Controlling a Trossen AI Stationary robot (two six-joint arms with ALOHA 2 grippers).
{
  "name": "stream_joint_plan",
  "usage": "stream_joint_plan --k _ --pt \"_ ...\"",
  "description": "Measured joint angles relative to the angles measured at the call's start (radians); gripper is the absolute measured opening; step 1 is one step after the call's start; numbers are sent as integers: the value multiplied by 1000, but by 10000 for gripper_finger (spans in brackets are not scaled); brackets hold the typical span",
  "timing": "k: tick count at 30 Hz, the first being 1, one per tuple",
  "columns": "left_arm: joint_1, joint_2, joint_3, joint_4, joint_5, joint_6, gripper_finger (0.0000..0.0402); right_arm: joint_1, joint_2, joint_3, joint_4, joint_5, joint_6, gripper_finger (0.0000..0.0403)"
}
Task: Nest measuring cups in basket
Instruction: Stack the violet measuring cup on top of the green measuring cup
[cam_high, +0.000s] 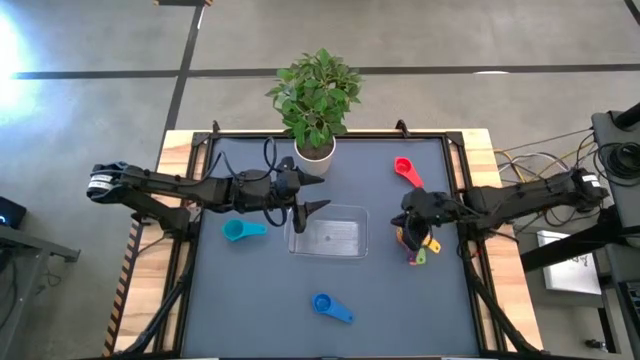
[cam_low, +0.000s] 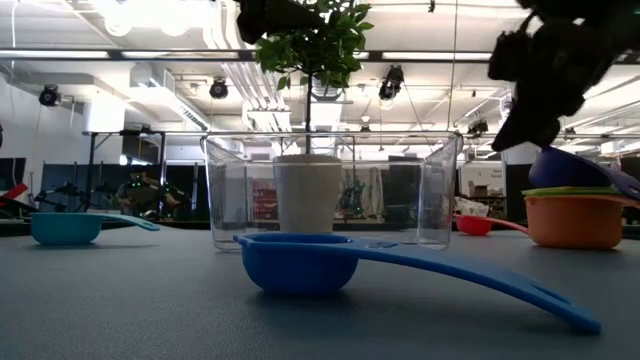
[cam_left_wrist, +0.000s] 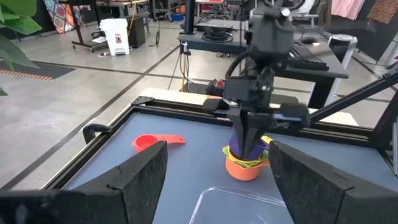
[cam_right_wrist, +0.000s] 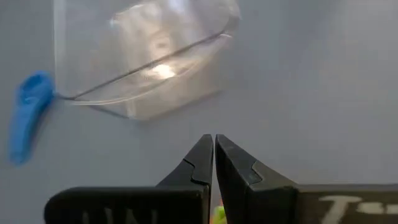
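Measuring cups lay scattered rather than gathered: a teal cup (cam_high: 238, 231) sat left of the basket (cam_high: 330, 236), a blue cup (cam_high: 331, 307) lay near the front of the table, a red cup (cam_high: 405, 170) lay toward the back right, and a nested stack (cam_high: 417, 246) with an orange cup (cam_low: 573, 220) at its base stood right of the basket. In the low view a green rim and a purple cup showed above the orange one, so nesting had apparently begun outside the basket, probably to move the set across as one.

Nothing could be seen lying in the basket, which stood in front of the white plant pot (cam_high: 314, 152).

At the stack, the right gripper (cam_left_wrist: 247, 144) hung with its fingers clenched together and nothing between them, tips down by the purple cup; it seemed placed to press or steady the stack. At the back left corner of the basket, the left gripper (cam_high: 312, 208) hovered with its jaws spread and nothing in them, likely waiting.

White lettering showed on the right gripper in its wrist view, but it was cut off and unreadable. No brand or label could be read on cups or basket.
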Motion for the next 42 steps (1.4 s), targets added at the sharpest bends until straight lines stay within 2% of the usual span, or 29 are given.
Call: stream_joint_plan --k 4,7,12,15,17,21,26,29,33,36,42 --pt "0 0 -5 5 0 -1 262 -53 52 82 24 -115 -120 8" --pt "0 0 -7 6 0 -5 262 -53 73 94 70 -168 -218 8" --pt "0 1 -11 4 0 -11 262 -55 10 -82 288 -98 -256 8" --pt "0 0 -11 0 0 -11 262 -53 -75 -210 482 -89 -248 8" --pt "0 0 -11 -4 0 -11 262 -53 -149 -275 532 -85 -233 8" --pt "0 0 -11 -4 1 -9 262 -53 -311 -347 464 -56 -200 8" --pt "0 0 -11 -4 1 -8 262 -53 -507 -346 197 15 -162 8" --pt "0 0 -11 -4 1 -8 262 -53 -581 -338 96 57 -147 8" --pt "0 0 -11 -3 1 -4 262 -53 -581 -355 106 72 -120 8" --pt "0 0 -11 -2 -13 -4 262 -54 -532 -386 86 75 -85 8" --pt "0 0 -11 -2 -23 -4 262 -54 -415 -428 179 64 -36 8"
